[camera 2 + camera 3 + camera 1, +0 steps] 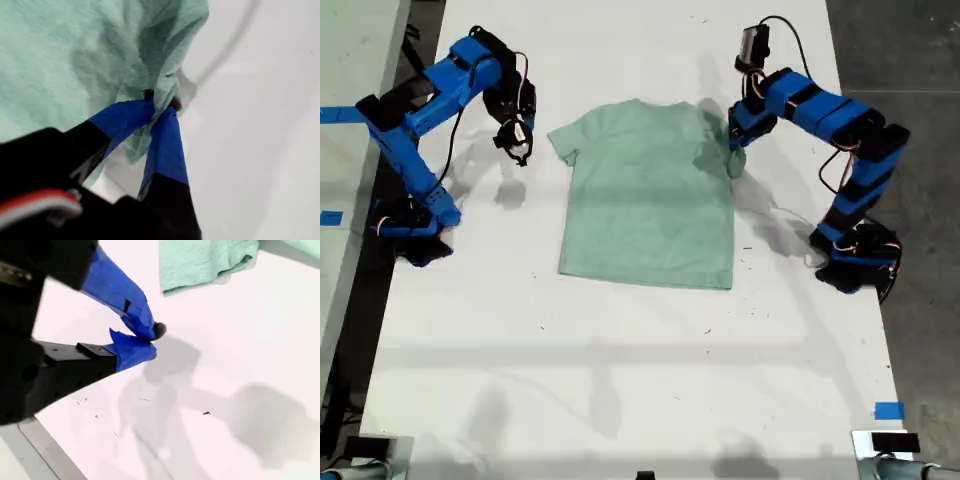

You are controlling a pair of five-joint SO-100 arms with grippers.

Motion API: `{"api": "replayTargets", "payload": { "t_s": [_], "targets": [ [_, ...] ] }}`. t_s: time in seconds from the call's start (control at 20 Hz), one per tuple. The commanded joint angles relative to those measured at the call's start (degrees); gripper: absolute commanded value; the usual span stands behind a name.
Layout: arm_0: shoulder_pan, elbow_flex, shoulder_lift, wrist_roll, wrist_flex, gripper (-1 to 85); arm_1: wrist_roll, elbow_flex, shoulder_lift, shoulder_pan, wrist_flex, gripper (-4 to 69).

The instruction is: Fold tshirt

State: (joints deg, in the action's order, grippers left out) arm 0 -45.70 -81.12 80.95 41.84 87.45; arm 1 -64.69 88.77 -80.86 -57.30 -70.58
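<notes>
White counter (620, 380) carries the whole work area, with grey floor showing beyond its edge at the exterior view's right. We order what follows from largest item to smallest.

1. The tshirt (650, 200) lies spread nearly flat on the counter between the two arms, collar toward the far edge and hem toward the near edge. The body panel shows no fold line. One sleeve lies flat at the exterior view's left; the opposite sleeve is bunched and lifted.

2. Our first gripper (162, 107) has its jaws closed on that bunched sleeve edge. In the first wrist view the cloth passes between the jaw tips and drapes away from them toward the shirt body, while bare counter lies on the other side of the jaws.

3. Our second gripper (150, 340) hangs above bare counter with nothing in its jaws, which stand almost together with only a sliver of gap. The flat sleeve lies ahead of those jaws, apart from them.

Progress, as we judge it: the task is at its opening step. One sleeve is gripped for the first inward fold. No fold is complete. Remaining work appears to include both side folds and the hem-to-collar fold.
</notes>
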Motion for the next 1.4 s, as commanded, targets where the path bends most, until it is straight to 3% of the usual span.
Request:
{"api": "replayTargets", "payload": {
  "t_s": [0.0,0.25,0.6,0.7,0.95,1.15,1.2,1.35],
  "targets": [
    [0.7,0.4,1.4,-0.1,-0.4,0.0,1.9,-13.2,-7.0,3.3,-7.7,-2.1],
    [1.1,0.4,1.4,-0.4,-1.0,0.0,10.2,-27.9,-0.2,13.0,-8.4,-2.1],
    [1.5,0.4,1.4,-1.0,-1.2,0.0,19.7,-39.3,20.9,22.2,2.8,-1.6],
    [1.6,0.5,1.4,-1.1,-1.2,0.2,19.9,-39.5,23.3,23.0,4.9,27.7],
    [1.7,0.8,1.4,-1.6,-0.9,2.2,20.0,-38.9,15.7,23.1,-0.4,21.1],
    [2.4,1.9,1.6,-1.6,0.3,10.2,17.4,-30.7,2.6,20.0,-7.4,21.5],
    [2.7,2.8,1.6,-1.6,0.5,19.6,16.7,-27.5,-0.3,19.2,-8.1,21.8],
    [3.1,5.7,0.6,-1.3,1.3,33.1,16.5,-20.5,-6.5,18.2,-9.1,20.9]
  ]
}}
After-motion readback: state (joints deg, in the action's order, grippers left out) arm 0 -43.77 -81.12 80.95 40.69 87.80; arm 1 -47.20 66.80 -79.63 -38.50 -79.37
